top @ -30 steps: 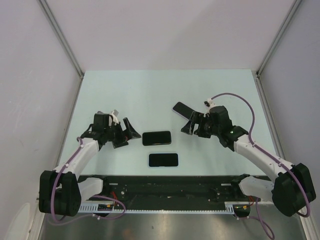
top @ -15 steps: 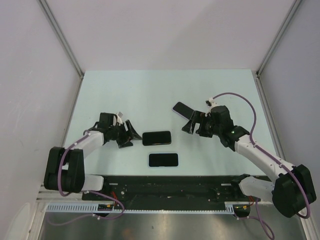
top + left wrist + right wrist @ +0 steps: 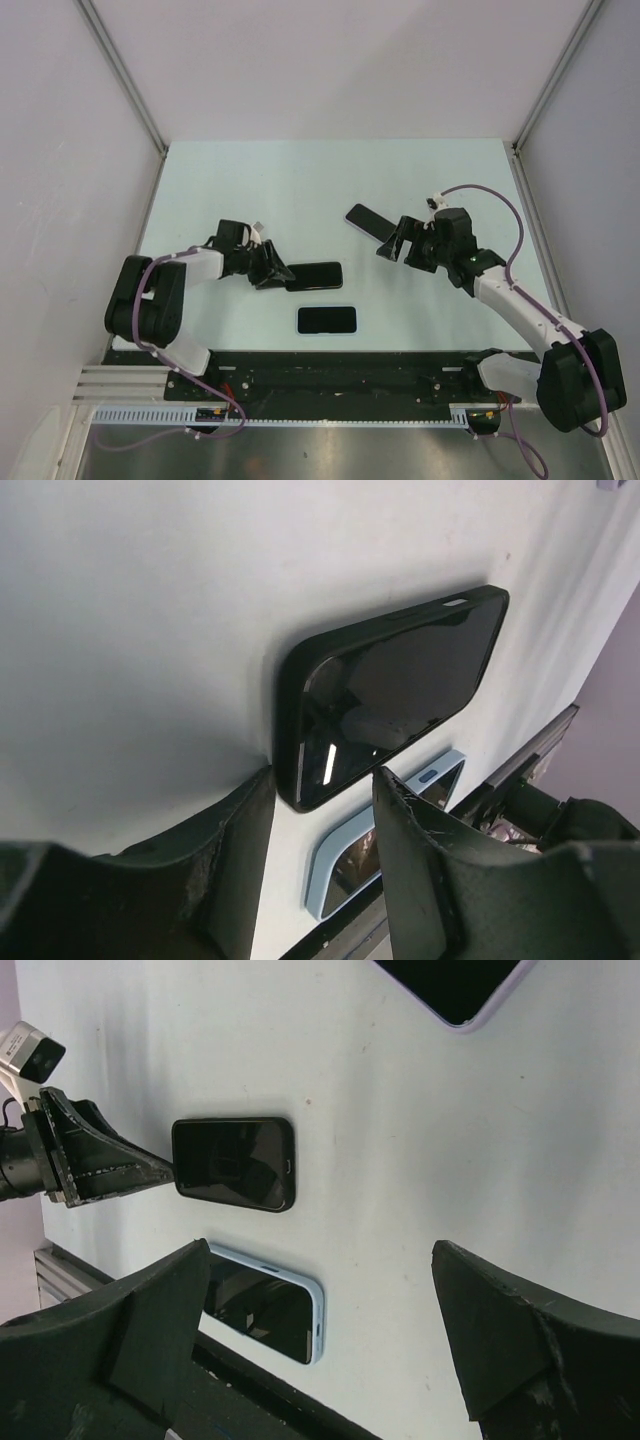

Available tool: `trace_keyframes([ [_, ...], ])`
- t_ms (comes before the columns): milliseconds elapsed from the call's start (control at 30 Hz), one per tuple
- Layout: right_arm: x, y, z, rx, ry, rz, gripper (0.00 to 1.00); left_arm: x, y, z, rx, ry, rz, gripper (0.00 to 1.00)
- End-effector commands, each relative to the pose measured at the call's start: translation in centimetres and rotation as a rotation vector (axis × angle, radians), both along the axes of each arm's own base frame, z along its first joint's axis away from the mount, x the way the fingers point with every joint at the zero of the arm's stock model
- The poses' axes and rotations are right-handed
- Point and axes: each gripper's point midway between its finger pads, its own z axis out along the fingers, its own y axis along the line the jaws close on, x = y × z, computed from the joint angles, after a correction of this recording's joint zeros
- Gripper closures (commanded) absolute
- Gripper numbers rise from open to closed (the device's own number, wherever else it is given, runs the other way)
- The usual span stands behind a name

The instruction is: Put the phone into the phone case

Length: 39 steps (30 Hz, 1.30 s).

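The left gripper (image 3: 274, 272) lies low on the table (image 3: 300, 175), left of centre in the overhead view. Its jaws stand partly apart, and the left short end of the black phone (image 3: 316, 275) sits right at their tips. In the left wrist view the two fingers (image 3: 235, 865) flank the phone's near corner with a clear gap between them. Whether either finger touches the phone I cannot tell. The phone lies flat, screen up, its long side running left to right. Just below it in the overhead frame, apart from it and parallel, lies the light-blue phone case (image 3: 326, 320), near the bottom edge of the table. Its inside looks dark and glossy. The right gripper (image 3: 392, 243) hangs right of centre with its jaws spread wide and nothing between them. Just beside it, to the upper left, a lilac-edged phone (image 3: 362, 219) lies at a slant.
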Motion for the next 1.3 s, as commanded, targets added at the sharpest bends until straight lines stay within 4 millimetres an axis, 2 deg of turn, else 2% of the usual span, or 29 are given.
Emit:
trace_keyframes([
  [0,0.1,-0.5,-0.5,0.002,0.009,0.012,0.04,-0.2,-1.3,-1.6,0.046,0.011,-0.044,0.49],
  [200,0.2,-1.3,-1.0,0.001,0.026,0.0,0.05,0.2,-4.4,-1.9,0.042,0.016,-0.11,0.49],
  [267,0.1,-1.4,-1.1,0.001,0.029,-0.004,0.05,0.8,-5.7,-1.6,0.044,0.001,-0.128,0.49],
  [500,-0.5,-2.0,-1.1,-0.002,0.033,-0.011,0.04,2.5,-10.1,-2.9,0.038,0.021,-0.192,0.5],
  [533,-0.5,-2.1,-1.1,-0.007,0.032,-0.014,0.04,3.3,-10.7,-2.5,0.029,0.006,-0.192,0.5],
  [567,-0.6,-2.2,-1.1,-0.006,0.033,-0.016,0.05,3.3,-11.1,-3.1,0.033,0.017,-0.2,0.5],
  [633,-0.7,-2.4,-0.9,-0.007,0.03,-0.021,0.04,4.0,-11.6,-2.9,0.027,0.007,-0.201,0.49],
  [733,-0.9,-2.5,-1.0,-0.006,0.038,-0.024,0.04,4.4,-11.8,-2.5,0.027,-0.009,-0.2,0.49],
  [867,-0.9,-2.5,-0.6,0.0,0.029,-0.024,0.04,4.4,-11.3,-1.0,0.037,-0.064,-0.197,0.46],
  [900,-0.9,-2.4,-0.6,0.003,0.028,-0.024,0.04,4.5,-11.1,0.1,0.033,-0.097,-0.199,0.45],
  [967,-1.0,-2.3,-0.3,0.014,0.023,-0.021,0.04,4.0,-10.6,0.5,0.042,-0.112,-0.196,0.42],
  [1000,-1.0,-2.2,-0.1,0.02,0.018,-0.017,0.04,4.0,-10.4,1.9,0.035,-0.156,-0.199,0.41],
  [1067,-1.1,-1.9,0.3,0.035,0.013,-0.006,0.03,3.7,-9.6,2.6,0.048,-0.19,-0.193,0.39],
  [1100,-1.2,-1.7,0.7,0.051,0.002,0.007,0.02,3.6,-9.3,4.0,0.04,-0.234,-0.195,0.37],
  [1200,-1.4,-1.1,2.0,0.084,-0.033,0.031,0.0,2.5,-7.6,4.6,0.051,-0.259,-0.182,0.31],
  [1233,-1.5,-1.0,2.2,0.091,-0.037,0.035,0.0,2.6,-6.9,6.2,0.043,-0.3,-0.162,0.25],
  [1267,-1.5,-1.0,2.5,0.097,-0.047,0.038,0.0,2.5,-6.5,6.7,0.043,-0.316,-0.157,0.23],
])
